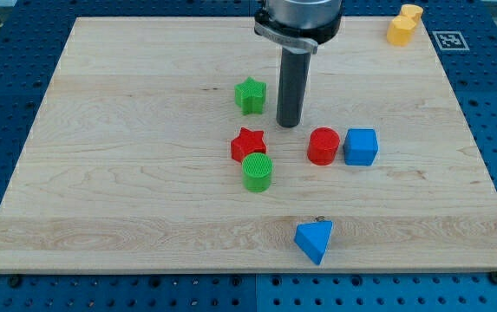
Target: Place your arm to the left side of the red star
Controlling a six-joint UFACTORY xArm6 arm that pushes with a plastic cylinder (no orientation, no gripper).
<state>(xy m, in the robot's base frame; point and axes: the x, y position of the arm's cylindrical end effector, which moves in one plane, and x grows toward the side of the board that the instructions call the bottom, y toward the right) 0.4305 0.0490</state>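
Observation:
The red star (248, 143) lies near the middle of the wooden board (127, 173). A green cylinder (257, 172) touches it at its lower right. My tip (289, 123) rests on the board up and to the right of the red star, a short gap away. It stands between the green star (250, 94) on its left and the red cylinder (323, 146) at its lower right.
A blue cube (361, 146) sits right beside the red cylinder. A blue triangular block (315, 240) lies near the view's bottom edge. A yellow block (402, 25) sits at the top right corner. Blue pegboard surrounds the board.

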